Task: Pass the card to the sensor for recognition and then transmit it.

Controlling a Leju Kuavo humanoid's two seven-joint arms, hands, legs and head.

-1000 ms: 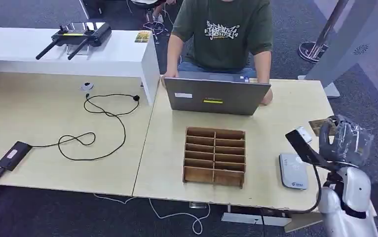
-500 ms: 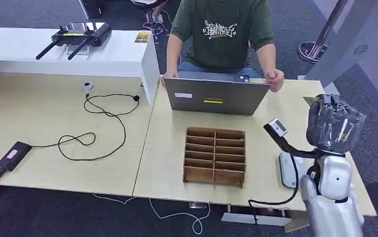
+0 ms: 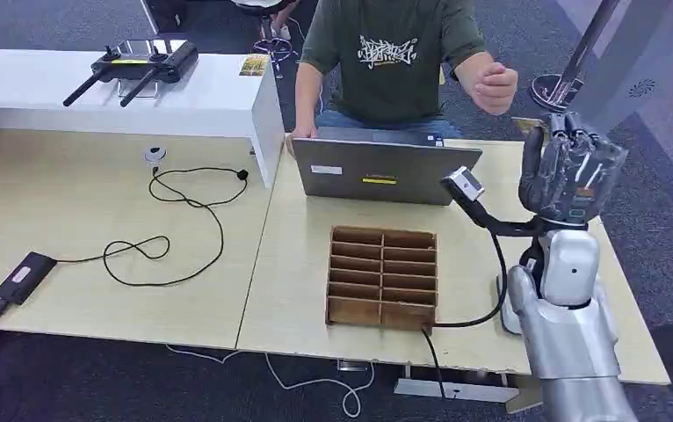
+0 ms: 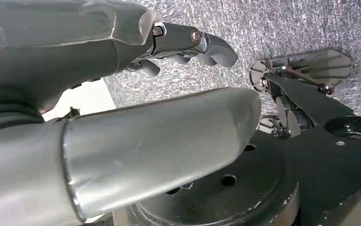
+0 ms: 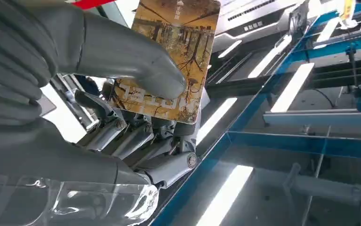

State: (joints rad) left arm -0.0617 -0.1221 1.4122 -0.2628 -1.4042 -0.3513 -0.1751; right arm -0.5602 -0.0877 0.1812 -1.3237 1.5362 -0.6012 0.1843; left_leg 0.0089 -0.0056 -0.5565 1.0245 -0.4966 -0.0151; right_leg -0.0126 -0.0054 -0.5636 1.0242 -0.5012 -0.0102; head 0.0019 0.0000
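Likely an office or lab — pale desks [image 3: 96,229], a laptop [image 3: 384,173], trailing cables [image 3: 184,220], grey carpet [image 3: 69,378].
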